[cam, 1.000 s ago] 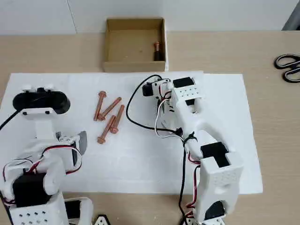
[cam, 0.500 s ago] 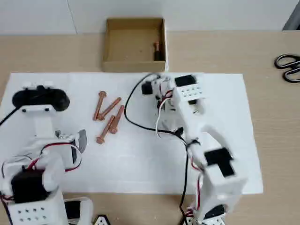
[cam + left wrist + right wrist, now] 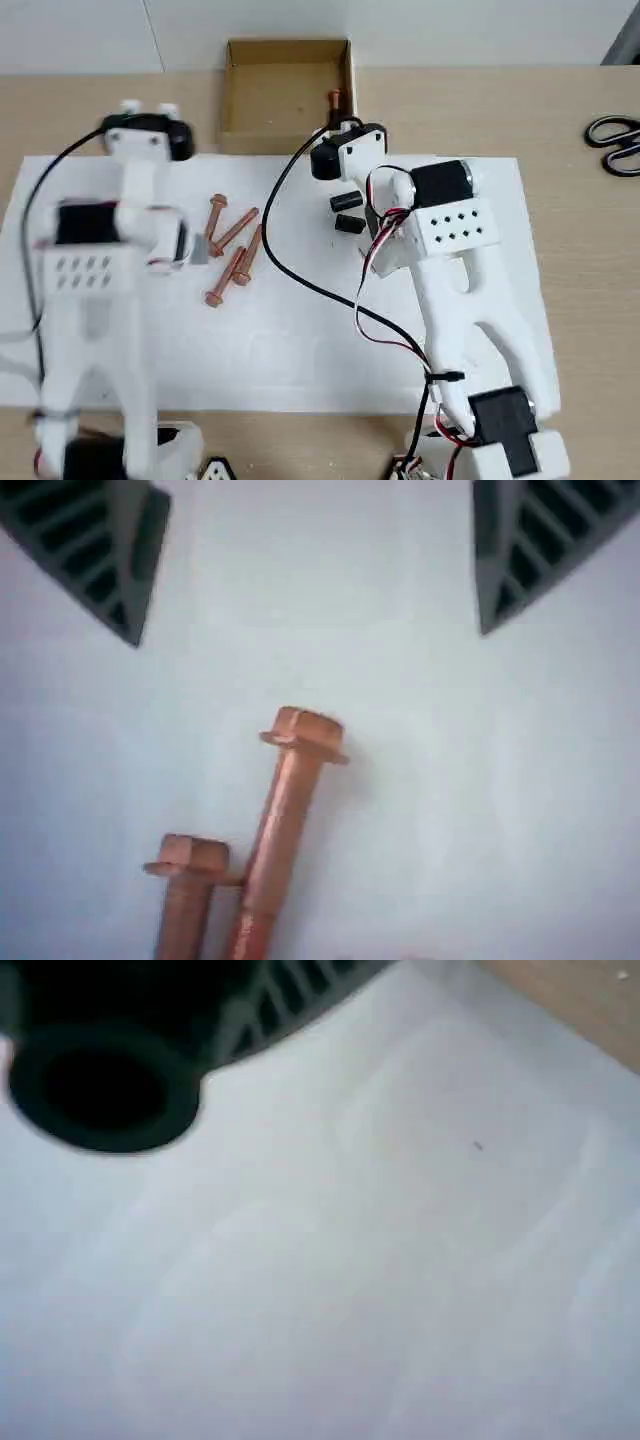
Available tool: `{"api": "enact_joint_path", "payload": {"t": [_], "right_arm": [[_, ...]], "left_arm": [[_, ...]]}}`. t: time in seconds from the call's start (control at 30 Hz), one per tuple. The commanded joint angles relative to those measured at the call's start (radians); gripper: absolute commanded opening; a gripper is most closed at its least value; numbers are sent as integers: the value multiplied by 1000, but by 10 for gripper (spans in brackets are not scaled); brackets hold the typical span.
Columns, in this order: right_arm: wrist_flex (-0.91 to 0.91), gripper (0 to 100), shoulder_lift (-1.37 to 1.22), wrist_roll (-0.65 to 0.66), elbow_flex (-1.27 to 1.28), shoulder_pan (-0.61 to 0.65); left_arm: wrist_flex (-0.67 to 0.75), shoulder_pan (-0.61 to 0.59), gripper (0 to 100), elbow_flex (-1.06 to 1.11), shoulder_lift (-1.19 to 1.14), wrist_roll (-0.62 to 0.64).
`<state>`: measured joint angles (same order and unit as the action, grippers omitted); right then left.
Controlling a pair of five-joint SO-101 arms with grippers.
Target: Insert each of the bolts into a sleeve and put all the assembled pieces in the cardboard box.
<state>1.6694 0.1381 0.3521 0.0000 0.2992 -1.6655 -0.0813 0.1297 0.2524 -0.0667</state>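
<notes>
Hovering the left gripper, spread wide, over two touching bolts at lower centre; we fear closing grabs both. Right gripper: holding a black tube.

Both arms have white printed shells, black servo motors and dotted panels. The left arm ends in dark grey ribbed jaws. Red, white and black cables trail along the right arm.
</notes>
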Motion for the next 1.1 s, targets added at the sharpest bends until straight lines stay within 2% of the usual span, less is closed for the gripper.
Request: {"api": "enact_joint_path", "payload": {"t": [0.0,0.43,0.83,1.07], "right_arm": [[5,4,53,-32,-3,-2],[-2,4,61,-40,54,-2],[-2,4,61,-41,54,-2],[-2,4,61,-41,54,-2]], "left_arm": [[58,29,203,-128,-190,-3],[69,28,202,-650,-784,0],[48,21,202,-901,-1034,0],[48,15,124,-981,-1138,0]]}}
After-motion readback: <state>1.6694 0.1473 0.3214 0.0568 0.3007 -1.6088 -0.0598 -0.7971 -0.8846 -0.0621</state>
